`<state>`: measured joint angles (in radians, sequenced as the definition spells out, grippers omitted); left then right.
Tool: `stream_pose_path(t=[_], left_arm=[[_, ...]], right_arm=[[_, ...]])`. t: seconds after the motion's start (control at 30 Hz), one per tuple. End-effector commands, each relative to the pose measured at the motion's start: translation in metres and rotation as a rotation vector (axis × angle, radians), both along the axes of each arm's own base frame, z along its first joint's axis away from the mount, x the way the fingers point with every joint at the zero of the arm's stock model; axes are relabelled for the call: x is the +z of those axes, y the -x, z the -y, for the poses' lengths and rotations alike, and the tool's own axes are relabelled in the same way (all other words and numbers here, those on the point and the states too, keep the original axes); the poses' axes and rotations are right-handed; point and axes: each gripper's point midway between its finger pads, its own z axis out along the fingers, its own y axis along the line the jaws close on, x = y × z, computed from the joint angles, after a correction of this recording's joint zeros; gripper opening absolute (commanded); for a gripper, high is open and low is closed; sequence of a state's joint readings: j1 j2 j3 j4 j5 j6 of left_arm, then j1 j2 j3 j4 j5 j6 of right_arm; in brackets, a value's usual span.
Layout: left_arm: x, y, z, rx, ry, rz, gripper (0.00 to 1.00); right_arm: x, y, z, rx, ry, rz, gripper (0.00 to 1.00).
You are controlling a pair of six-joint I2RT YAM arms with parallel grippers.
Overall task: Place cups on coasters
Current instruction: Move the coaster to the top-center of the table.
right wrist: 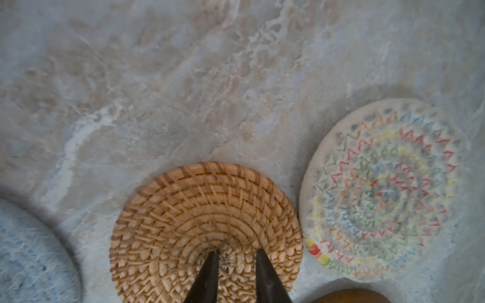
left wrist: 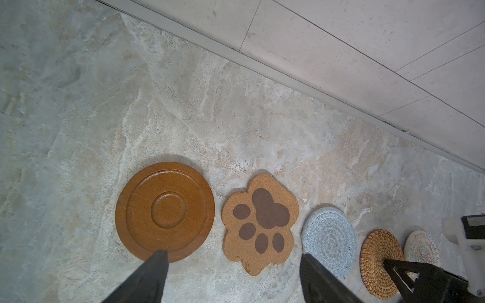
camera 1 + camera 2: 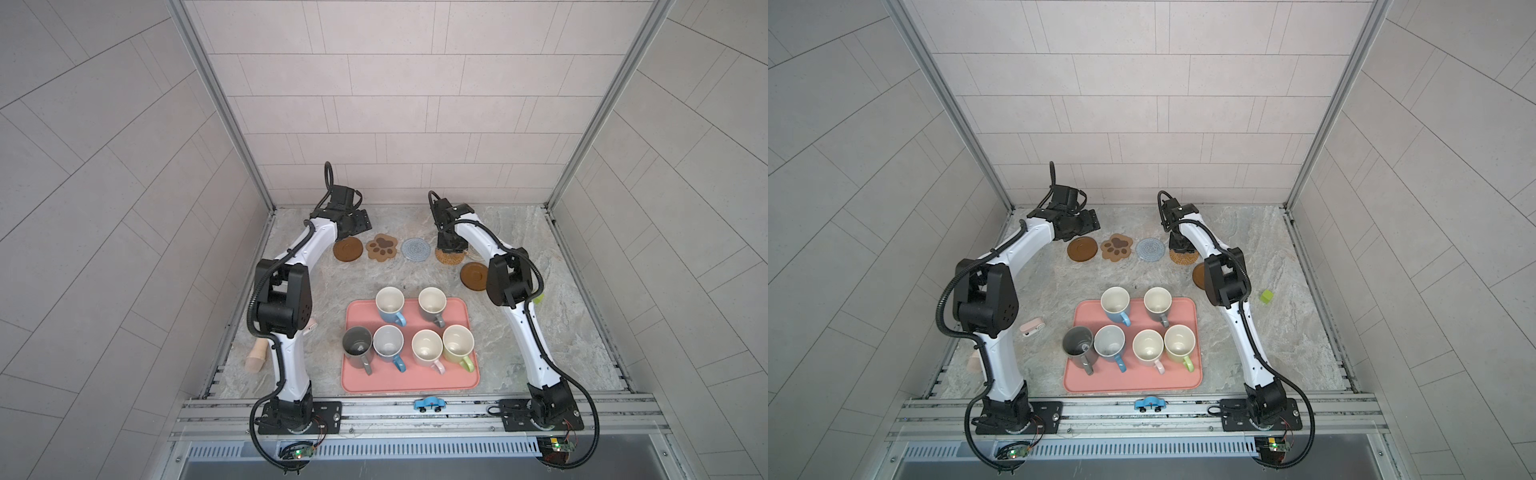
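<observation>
The tray (image 3: 415, 384) holds all six cups (image 3: 390, 300); the coasters (image 3: 415, 249) lie in a row beyond it. My left pincer (image 2: 233, 254) gapes wide, empty, near the wooden disc (image 2: 164, 210). My right pincer (image 1: 237, 251), barely parted and gripping nothing, points at the rattan mat (image 1: 204, 210).

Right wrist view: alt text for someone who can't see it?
The right tool, dark tips narrowly parted, sits over the centre of the woven rattan coaster on the marble table. A rainbow-stitched round coaster lies beside it.
</observation>
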<state>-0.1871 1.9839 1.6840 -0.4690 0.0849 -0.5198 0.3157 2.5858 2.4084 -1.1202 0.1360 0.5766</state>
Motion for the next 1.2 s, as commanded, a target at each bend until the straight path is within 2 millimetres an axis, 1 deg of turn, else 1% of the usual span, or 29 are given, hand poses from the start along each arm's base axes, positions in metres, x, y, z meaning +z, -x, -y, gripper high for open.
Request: stream_pose_path(t=[0.0,0.23,0.63,0.77,0.9,1.17], left_arm=[[0.027,0.002,-0.005,0.013,-0.003,0.048,0.86],[0.026,0.002,-0.006,0.018,-0.004,0.048,0.86],[0.026,0.003,-0.006,0.020,-0.003,0.049,0.86],[0.026,0.003,-0.007,0.020,-0.005,0.049,0.86],[0.026,0.002,-0.006,0.018,-0.004,0.051,0.86],[0.029,0.001,-0.005,0.013,0.000,0.056,0.86]], right_arm=[[-0.044,0.004,0.007,-0.021,0.005,-0.065,0.28],[-0.046,-0.001,-0.004,-0.006,-0.051,-0.053,0.29],[-0.046,-0.003,-0.006,-0.008,-0.067,-0.044,0.29],[-0.043,-0.004,-0.007,-0.010,-0.073,-0.037,0.29],[-0.037,-0.004,-0.006,-0.013,-0.069,-0.032,0.29],[-0.013,-0.008,-0.003,-0.001,-0.054,0.007,0.29]])
